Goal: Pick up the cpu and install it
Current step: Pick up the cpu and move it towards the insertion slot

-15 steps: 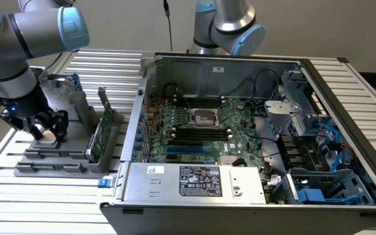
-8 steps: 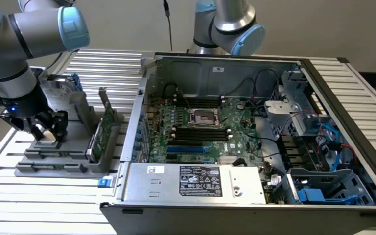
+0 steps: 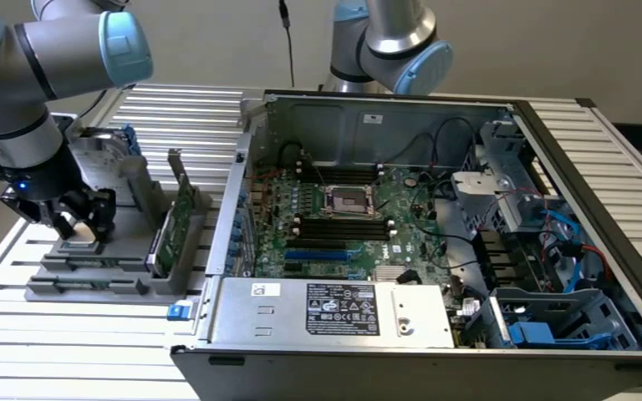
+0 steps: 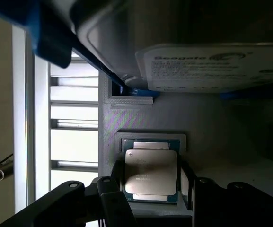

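Note:
The cpu [image 4: 150,172], a small square chip with a silvery top, lies flat in a recess of the grey holder [image 4: 141,113]. My gripper [image 4: 151,179] reaches down over it, one black finger against each of two opposite edges, shut on the chip. In the exterior view the gripper [image 3: 76,219] hangs low over the holder [image 3: 98,271] at the exterior view's left. The empty cpu socket [image 3: 351,200] sits in the middle of the motherboard inside the open computer case [image 3: 433,109].
A silver hard drive [image 4: 212,66] with a white label and blue brackets stands in the holder just beyond the chip. A long green circuit card [image 3: 178,221] stands upright in the holder, on the side towards the case. A second arm [image 3: 394,42] stands behind the case. Slatted metal table [image 3: 64,334] all around.

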Motion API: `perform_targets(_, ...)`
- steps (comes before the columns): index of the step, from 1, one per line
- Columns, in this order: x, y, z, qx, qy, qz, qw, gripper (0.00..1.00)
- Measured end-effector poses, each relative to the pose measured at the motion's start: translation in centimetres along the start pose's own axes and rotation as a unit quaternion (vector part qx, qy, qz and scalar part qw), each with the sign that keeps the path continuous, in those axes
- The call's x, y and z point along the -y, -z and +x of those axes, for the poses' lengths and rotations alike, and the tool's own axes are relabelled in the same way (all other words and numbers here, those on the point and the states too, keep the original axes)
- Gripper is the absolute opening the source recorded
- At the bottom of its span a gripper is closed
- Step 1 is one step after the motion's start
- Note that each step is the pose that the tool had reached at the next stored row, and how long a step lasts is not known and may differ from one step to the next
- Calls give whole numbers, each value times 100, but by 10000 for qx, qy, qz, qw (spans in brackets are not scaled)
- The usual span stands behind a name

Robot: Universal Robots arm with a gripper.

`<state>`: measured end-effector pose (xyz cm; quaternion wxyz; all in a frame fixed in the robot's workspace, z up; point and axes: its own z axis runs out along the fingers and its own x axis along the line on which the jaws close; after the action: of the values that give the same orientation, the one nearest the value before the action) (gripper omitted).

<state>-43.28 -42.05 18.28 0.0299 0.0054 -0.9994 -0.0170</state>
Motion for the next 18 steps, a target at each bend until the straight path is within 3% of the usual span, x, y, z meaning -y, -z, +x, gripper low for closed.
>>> perform_targets(18,-3,94,6,0,1,-28,10000,55)
